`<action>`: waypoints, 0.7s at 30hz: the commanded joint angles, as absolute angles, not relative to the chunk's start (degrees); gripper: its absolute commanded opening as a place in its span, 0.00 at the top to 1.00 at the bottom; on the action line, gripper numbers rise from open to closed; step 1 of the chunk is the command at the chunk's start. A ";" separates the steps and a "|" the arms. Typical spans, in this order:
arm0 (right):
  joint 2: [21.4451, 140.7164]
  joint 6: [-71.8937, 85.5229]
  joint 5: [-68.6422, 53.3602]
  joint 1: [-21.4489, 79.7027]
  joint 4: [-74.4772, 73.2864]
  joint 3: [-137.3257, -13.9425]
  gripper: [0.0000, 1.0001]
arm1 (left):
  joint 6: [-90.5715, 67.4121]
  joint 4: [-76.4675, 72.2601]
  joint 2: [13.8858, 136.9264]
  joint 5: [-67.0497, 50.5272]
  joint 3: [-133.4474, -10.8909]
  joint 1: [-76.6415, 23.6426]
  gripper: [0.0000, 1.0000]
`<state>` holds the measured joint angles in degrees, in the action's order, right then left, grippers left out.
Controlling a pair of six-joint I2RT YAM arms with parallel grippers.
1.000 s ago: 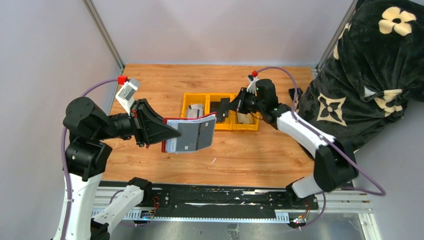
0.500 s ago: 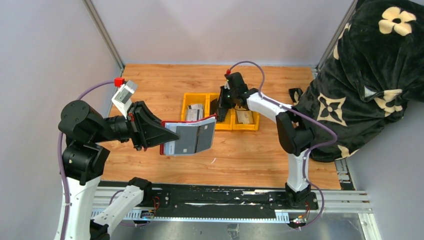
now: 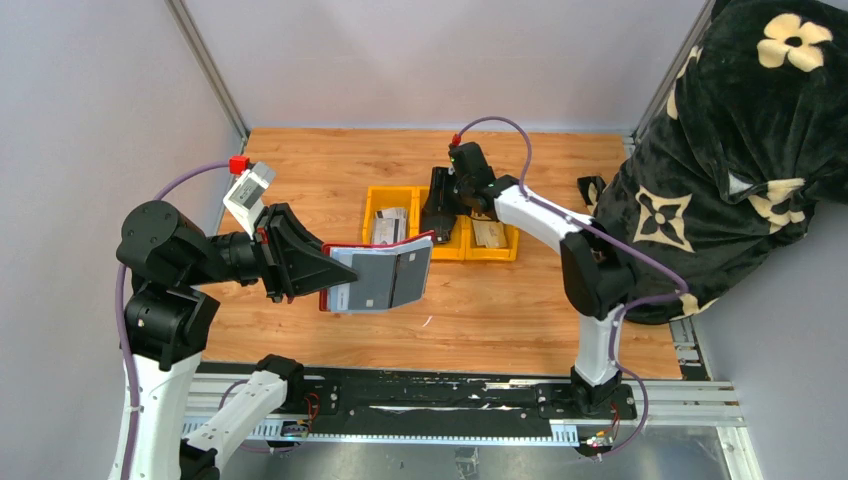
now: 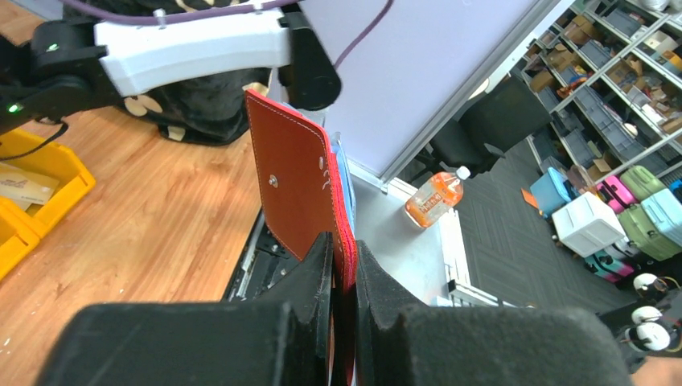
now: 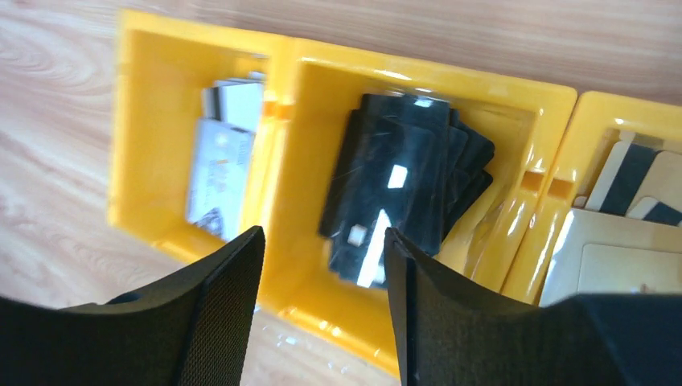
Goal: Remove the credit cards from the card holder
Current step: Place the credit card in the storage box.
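Left pincer (image 4: 342, 248) grips card holder (image 4: 293, 185) (apparently open)

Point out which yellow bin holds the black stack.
The middle bin holds the black stack; the left bin has grey-white cards, the right bin tan ones.

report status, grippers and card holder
Left gripper shut on open flat dark-red card holder, held aloft. Right gripper open over yellow plastic three-bin tray. No obstruction seen.
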<state>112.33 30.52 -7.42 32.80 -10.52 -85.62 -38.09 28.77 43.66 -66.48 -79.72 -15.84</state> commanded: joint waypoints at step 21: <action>62.18 68.88 -29.43 42.52 84.79 -33.76 0.06 | -47.35 13.49 45.24 -62.91 -79.96 -15.91 1.00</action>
<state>62.00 60.14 -27.24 38.02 61.73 -34.09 -44.18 19.11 44.91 -64.55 -80.25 -15.84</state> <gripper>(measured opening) 0.940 0.113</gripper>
